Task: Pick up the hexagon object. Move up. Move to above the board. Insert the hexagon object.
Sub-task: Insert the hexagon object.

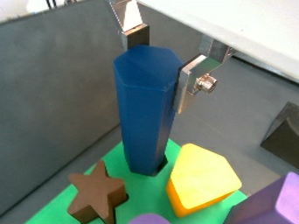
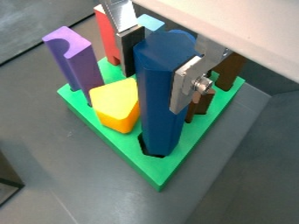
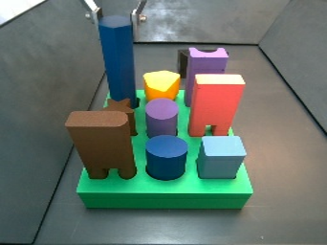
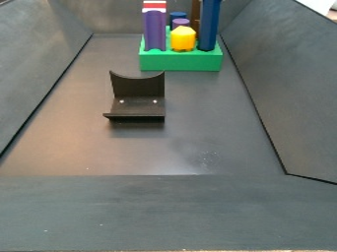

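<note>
The hexagon object (image 1: pixel 146 114), a tall dark-blue prism, stands upright with its foot in a hole at a corner of the green board (image 1: pixel 52 206). It also shows in a wrist view (image 2: pixel 163 87) and in both side views (image 3: pixel 117 57) (image 4: pixel 211 20). The board shows in the other views too (image 2: pixel 163 171) (image 3: pixel 166 196) (image 4: pixel 178 61). My gripper (image 1: pixel 162 61) (image 2: pixel 155 57) straddles the top of the prism. In a side view (image 3: pixel 115 13) its fingers stand slightly wider than the prism, one on each side, but it is shut.
The board also holds a brown star (image 1: pixel 96 192), a yellow block (image 3: pixel 161 84), a purple cylinder (image 3: pixel 161 117), a purple notched block (image 3: pixel 207 62), a red arch (image 3: pixel 217 103), a brown arch (image 3: pixel 102 139), a dark-blue cylinder (image 3: pixel 166 155) and a light-blue cube (image 3: pixel 221 155). The fixture (image 4: pixel 136 96) stands mid-floor.
</note>
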